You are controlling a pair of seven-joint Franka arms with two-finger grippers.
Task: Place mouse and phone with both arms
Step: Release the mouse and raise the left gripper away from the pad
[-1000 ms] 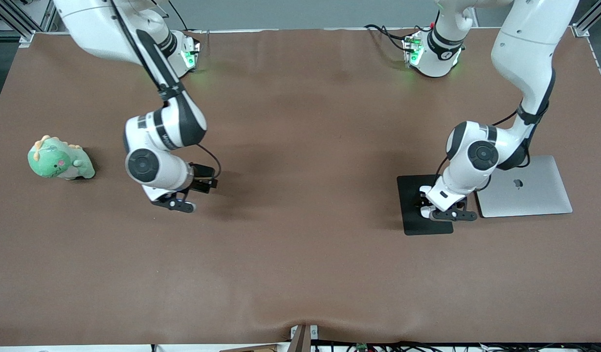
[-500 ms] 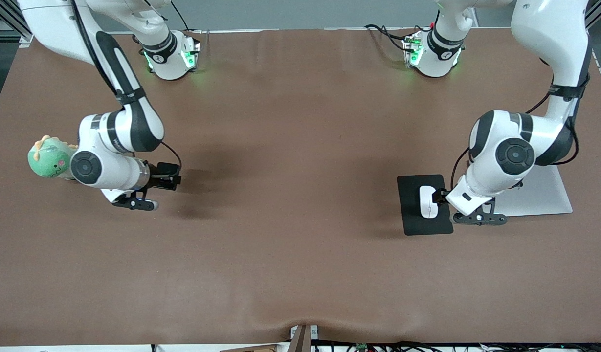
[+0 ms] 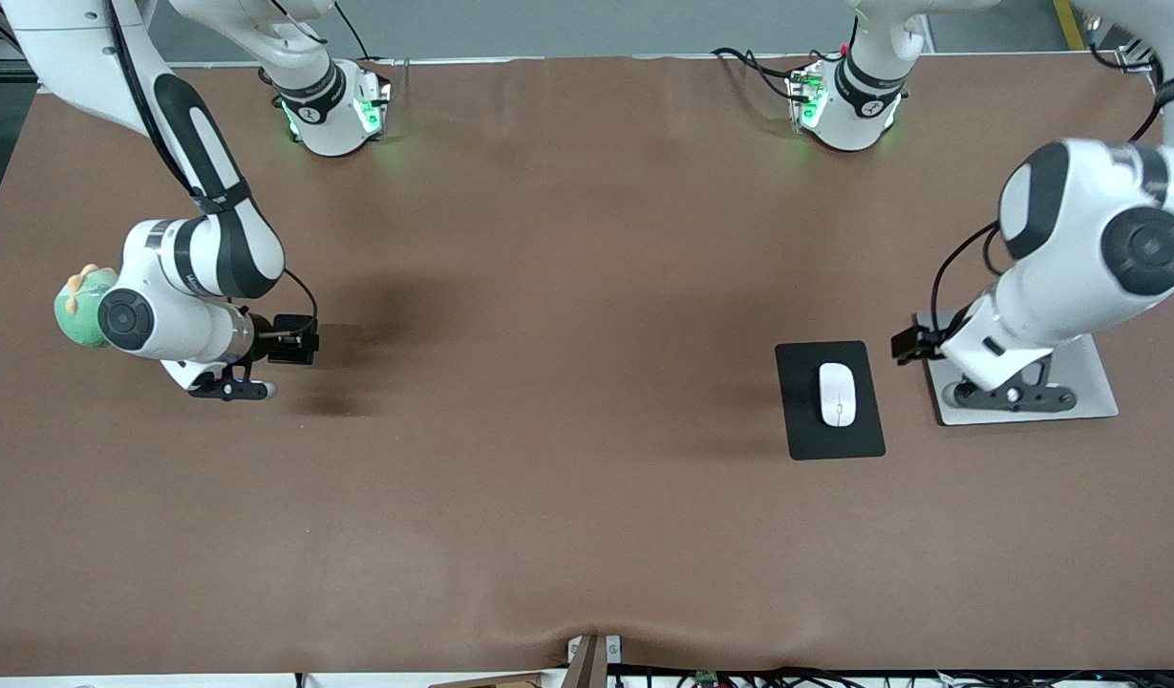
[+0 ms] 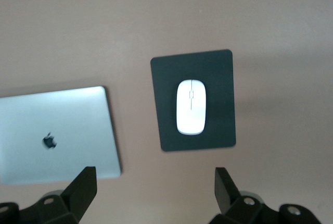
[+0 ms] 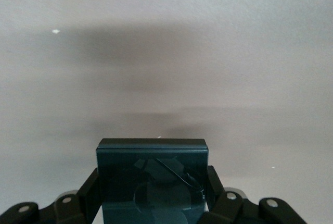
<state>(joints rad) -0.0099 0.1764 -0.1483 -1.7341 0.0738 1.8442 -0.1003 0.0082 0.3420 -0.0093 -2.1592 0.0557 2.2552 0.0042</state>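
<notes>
The white mouse (image 3: 837, 395) lies on the black mouse pad (image 3: 801, 420), its grey line visible in the left wrist view (image 4: 191, 107). My left gripper (image 3: 1007, 397) is open and empty, up in the air over the silver laptop (image 3: 1098, 377). In its wrist view its fingers (image 4: 83, 187) stand wide apart over bare table between the laptop (image 4: 52, 130) and the pad (image 4: 218, 78). My right gripper (image 3: 228, 390) is shut on the black phone (image 5: 152, 177) and holds it over the brown table beside the green plush toy. The phone is a dark block under the hand in the front view.
A green dinosaur plush (image 3: 75, 315) sits near the right arm's end of the table, partly hidden by the right arm's wrist. The closed laptop lies beside the mouse pad toward the left arm's end. A brown cloth (image 3: 567, 430) covers the table.
My left gripper let go of the mouse on the pad, rose and moved over the laptop. My right arm carried the phone toward the plush toy.
</notes>
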